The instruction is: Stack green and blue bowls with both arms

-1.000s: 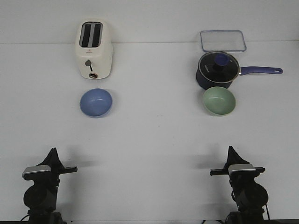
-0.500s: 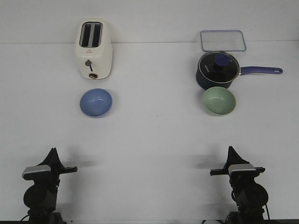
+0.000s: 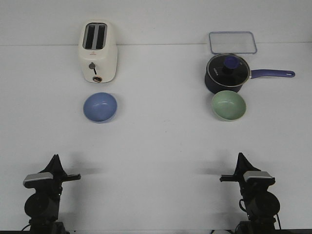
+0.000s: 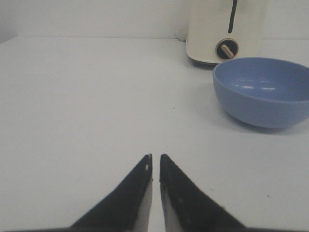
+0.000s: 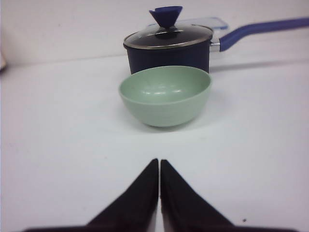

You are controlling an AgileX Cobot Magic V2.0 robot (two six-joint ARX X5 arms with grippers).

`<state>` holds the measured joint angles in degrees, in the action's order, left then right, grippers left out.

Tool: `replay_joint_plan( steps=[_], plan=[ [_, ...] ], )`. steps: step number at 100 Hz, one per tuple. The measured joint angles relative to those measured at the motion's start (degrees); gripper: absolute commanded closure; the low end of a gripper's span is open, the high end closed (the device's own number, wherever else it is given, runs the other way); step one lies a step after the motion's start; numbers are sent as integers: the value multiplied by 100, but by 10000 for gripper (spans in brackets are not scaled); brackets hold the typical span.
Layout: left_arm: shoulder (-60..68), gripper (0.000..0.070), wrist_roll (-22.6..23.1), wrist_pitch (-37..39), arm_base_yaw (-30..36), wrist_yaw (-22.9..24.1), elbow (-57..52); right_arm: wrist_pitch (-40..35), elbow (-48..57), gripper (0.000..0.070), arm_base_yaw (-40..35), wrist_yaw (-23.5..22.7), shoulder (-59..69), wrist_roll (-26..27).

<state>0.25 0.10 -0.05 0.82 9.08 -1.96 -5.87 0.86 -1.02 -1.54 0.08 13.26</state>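
The periwinkle blue bowl [image 3: 100, 107] sits upright on the white table just in front of the toaster; it also shows in the left wrist view [image 4: 263, 91]. The pale green bowl [image 3: 228, 105] sits upright just in front of the saucepan; it also shows in the right wrist view [image 5: 165, 94]. My left gripper [image 3: 55, 158] [image 4: 155, 157] is shut and empty near the table's front left, well short of the blue bowl. My right gripper [image 3: 240, 156] [image 5: 159, 162] is shut and empty near the front right, well short of the green bowl.
A cream toaster [image 3: 98, 51] stands at the back left. A dark navy saucepan [image 3: 227, 73] with a glass lid and long blue handle stands at the back right, touching or nearly touching the green bowl. A clear flat container lid [image 3: 232, 42] lies behind it.
The right arm's wrist has shifted very slightly. The bowls and the left arm have not moved.
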Motion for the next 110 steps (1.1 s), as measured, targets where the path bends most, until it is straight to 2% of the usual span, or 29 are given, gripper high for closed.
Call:
replay_joint_plan(
  steps=[13, 23, 27, 35, 39, 56, 75, 100, 110],
  plan=[
    [0, 685, 2, 0, 0, 0, 0, -79, 138, 694, 0, 13, 2, 472],
    [0, 685, 0, 0, 0, 0, 0, -529, 822, 675, 0, 380, 254, 750],
    [0, 685, 0, 0, 0, 0, 0, -621, 1244, 594, 0, 485, 490, 798],
    [0, 685, 0, 0, 0, 0, 0, -785, 2144, 296, 0, 501, 1132, 791],
    [0, 685, 0, 0, 0, 0, 0, -918, 2590, 212, 0, 503, 1539, 748],
    [0, 685, 0, 0, 0, 0, 0, -1659, 4192, 213, 11, 671, 3646, 354],
    [0, 685, 0, 0, 0, 0, 0, -1847, 5508, 218, 227, 726, 6050, 68],
    [0, 685, 0, 0, 0, 0, 0, -1971, 6518, 218, 662, 31, 8649, -26],
    [0, 685, 0, -2, 0, 0, 0, -1867, 6623, 218, 778, -52, 9296, -37]
  ],
)
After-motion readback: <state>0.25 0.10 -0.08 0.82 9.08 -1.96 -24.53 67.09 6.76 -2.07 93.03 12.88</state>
